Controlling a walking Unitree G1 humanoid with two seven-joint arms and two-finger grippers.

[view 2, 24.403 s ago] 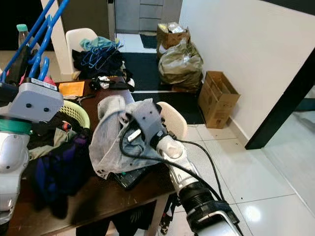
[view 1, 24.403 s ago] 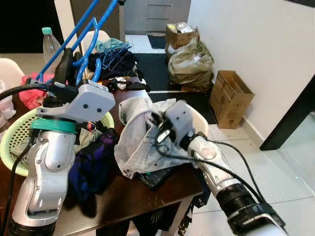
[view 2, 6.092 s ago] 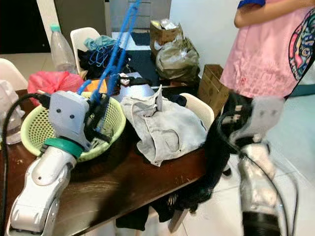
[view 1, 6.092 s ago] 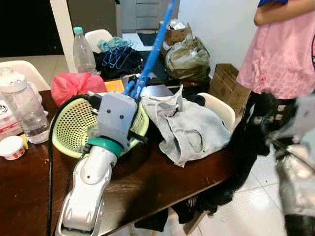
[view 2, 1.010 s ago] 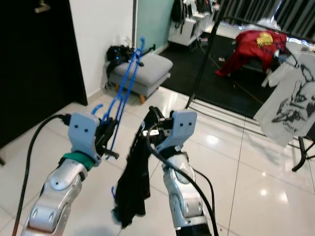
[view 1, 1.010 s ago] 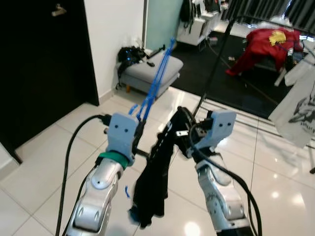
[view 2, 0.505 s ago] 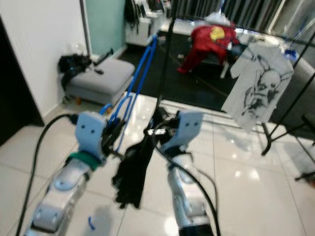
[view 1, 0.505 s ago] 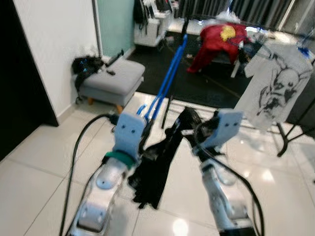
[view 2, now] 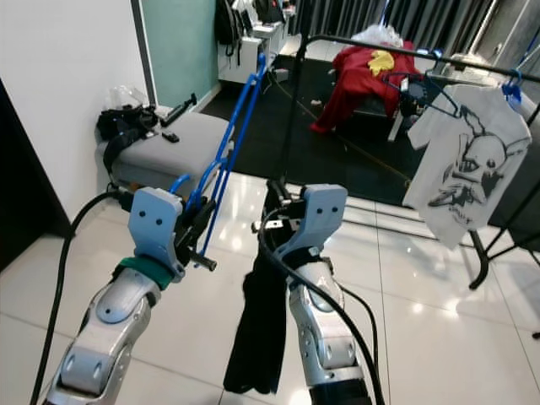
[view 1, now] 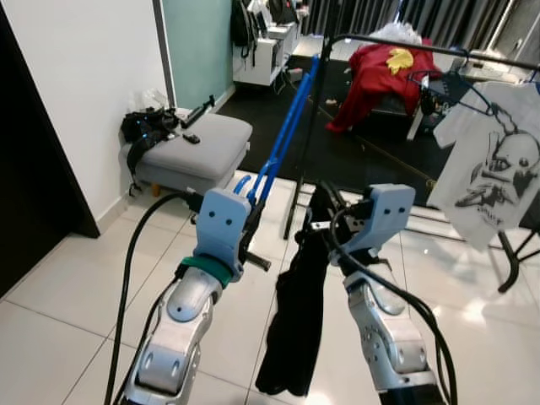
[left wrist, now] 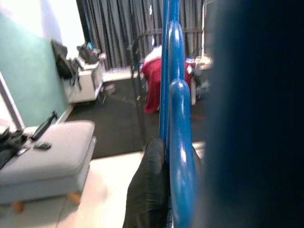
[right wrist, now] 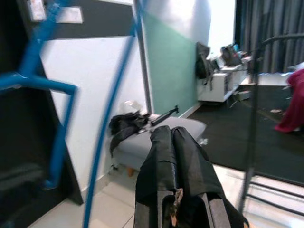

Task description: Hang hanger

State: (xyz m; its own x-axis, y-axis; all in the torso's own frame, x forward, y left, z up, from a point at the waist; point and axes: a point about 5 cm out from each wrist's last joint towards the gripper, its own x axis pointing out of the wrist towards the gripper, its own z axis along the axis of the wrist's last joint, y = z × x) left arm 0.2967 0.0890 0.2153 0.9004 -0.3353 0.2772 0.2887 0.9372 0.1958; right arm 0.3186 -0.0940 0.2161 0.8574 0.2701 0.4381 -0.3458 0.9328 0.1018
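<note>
**Rack now ahead, both grippers loaded**

Change: half a second ago the head views were blurred and turning; now they're sharp and squared on the clothes rack [view 1: 405, 44]. A second ago the rack sat off to our right. We read that as the approach nearly done, with the hang step next. Hanger and garment are still carried separately, so the garment isn't on the hanger yet.

Left to right:
- Grey ottoman [view 1: 196, 143], left of and beyond the left gripper, with a dark bag and small black items on top. It's the nearest thing to a container here; no bins or baskets.
- Left gripper [view 1: 247, 228]: clenched on the blue hanger [view 1: 287, 131], which rises up and away from the fingers toward the rack.
- Black garment [view 1: 297, 321]: hangs between the two grippers, draping below the right one.
- Right gripper [view 2: 276, 211]: closed on the garment's top fold.
- Beyond the right gripper: red garment [view 1: 381, 72] draped over something low behind the rack, then the white printed T-shirt [view 1: 492, 156] far right on its own hanger.
</note>
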